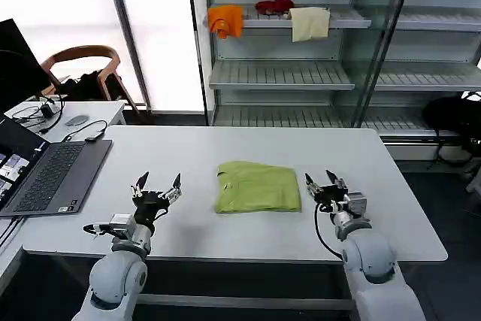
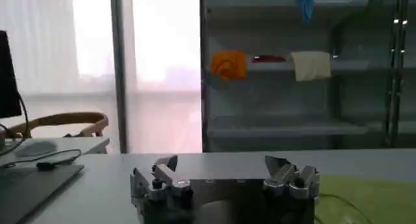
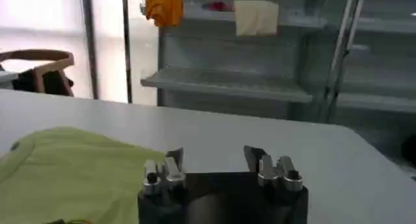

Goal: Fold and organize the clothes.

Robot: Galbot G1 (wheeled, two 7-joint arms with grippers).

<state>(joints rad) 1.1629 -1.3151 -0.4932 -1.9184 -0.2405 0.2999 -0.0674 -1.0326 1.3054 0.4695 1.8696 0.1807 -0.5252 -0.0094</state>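
OK, we see the T-shirt (image 1: 258,187) folded; left gripper (image 1: 157,185) and right gripper (image 1: 320,180) flank it, both released.

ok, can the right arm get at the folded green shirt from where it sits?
Probably yes: the right end effector is open, just beside the T-shirt, with bare table and nothing between them.

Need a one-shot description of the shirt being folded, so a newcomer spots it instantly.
On the white table, midway between the open left gripper and open right gripper, lies the T-shirt, folded into a flat rectangle. Its lime yellow-green sets it apart from the orange, red and cream cloths on the shelf behind.
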